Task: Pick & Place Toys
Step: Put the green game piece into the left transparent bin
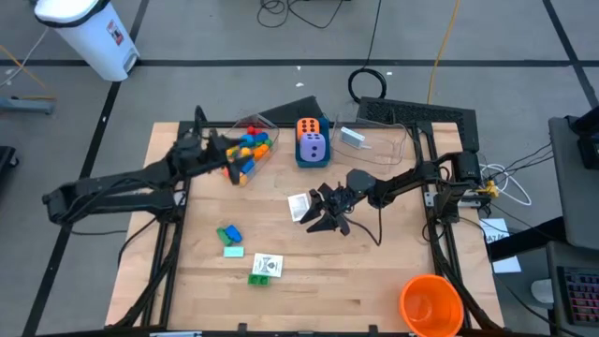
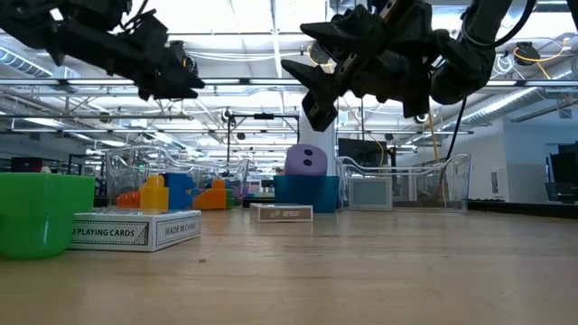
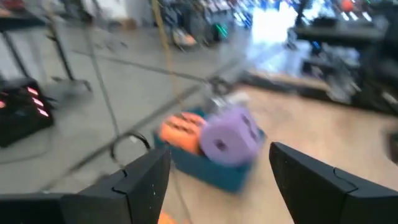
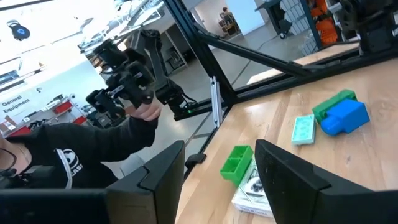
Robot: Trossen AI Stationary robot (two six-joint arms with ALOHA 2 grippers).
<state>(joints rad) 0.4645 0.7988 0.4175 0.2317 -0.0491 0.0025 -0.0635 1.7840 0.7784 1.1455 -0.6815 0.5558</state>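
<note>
The left gripper (image 1: 221,150) is hovering over the clear tub (image 1: 262,127) of mixed bricks (image 1: 249,148) at the far left of the table (image 1: 374,281), its jaws standing apart with nothing between them, as its wrist view shows; that view is also taking in the blue box (image 3: 214,171) holding the orange die (image 3: 181,132) and the purple die (image 3: 231,138). The right gripper (image 1: 329,215) is hanging above the middle of the table, just beside a small white card (image 1: 299,206); its jaws are parted and empty in its own wrist view, which is looking out over the loose toys nearer the front: a blue brick (image 4: 343,118) touching a green one, a pale green brick (image 4: 303,129), and a green brick (image 4: 236,163) resting against a card box (image 4: 254,191). Judging from this, a pick is being lined up and most loose pieces are waiting. To do it well, the right arm should be centring one brick between the jaws, coming down square to its flat sides, and closing only once the tips are below its top edge. The touching blue and green pair is looking awkward; taking the lone pale green brick first seems safer. The orange cup (image 1: 430,304) sits well apart at the front right corner.
</note>
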